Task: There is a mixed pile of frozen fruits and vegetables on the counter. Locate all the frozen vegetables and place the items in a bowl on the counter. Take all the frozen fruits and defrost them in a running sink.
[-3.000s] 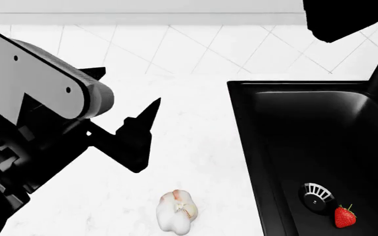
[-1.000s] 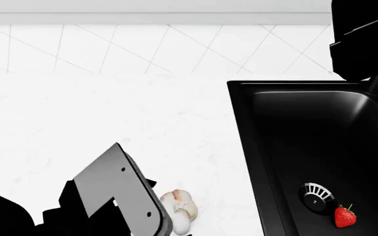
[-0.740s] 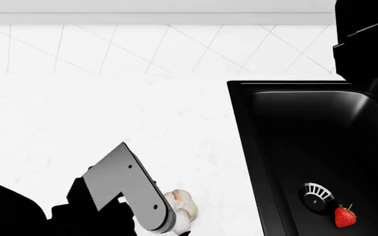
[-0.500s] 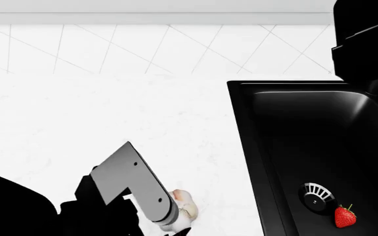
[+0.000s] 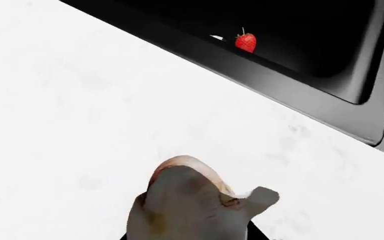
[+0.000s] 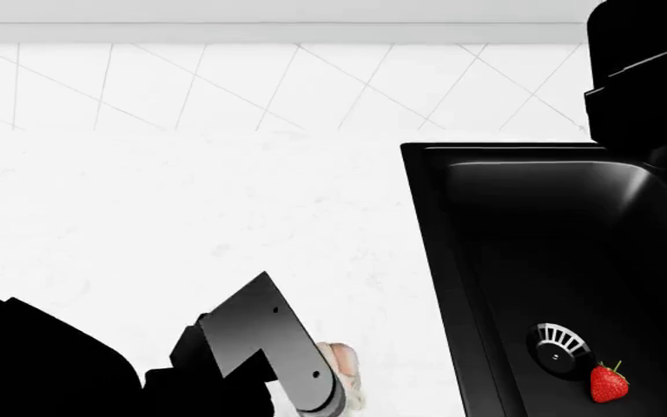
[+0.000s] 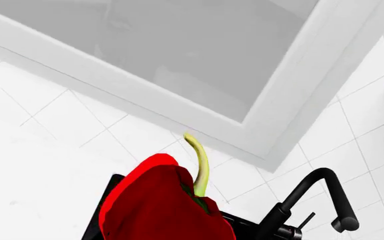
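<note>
A whitish garlic bulb (image 5: 192, 197) with a pinkish tinge fills the near part of the left wrist view, right at the jaws, whose fingers it hides. In the head view the garlic (image 6: 346, 382) peeks out on the white counter (image 6: 194, 200) beside my left gripper (image 6: 310, 393). My right gripper (image 6: 649, 82) hangs high over the black sink (image 6: 542, 234), shut on a red bell pepper (image 7: 158, 207) with a green stem. A red strawberry (image 6: 608, 382) lies in the basin by the drain (image 6: 558, 346). The bowl is out of view.
The black faucet (image 7: 312, 197) rises close to the held pepper. A white tiled wall (image 6: 253, 78) backs the counter. The sink's raised rim (image 6: 426, 261) runs just right of the garlic.
My left arm dropped from the upper left onto the garlic and slid right over it, and the garlic shifted slightly right. The right arm moved a little lower and further right at the top right, then held nearly still.
</note>
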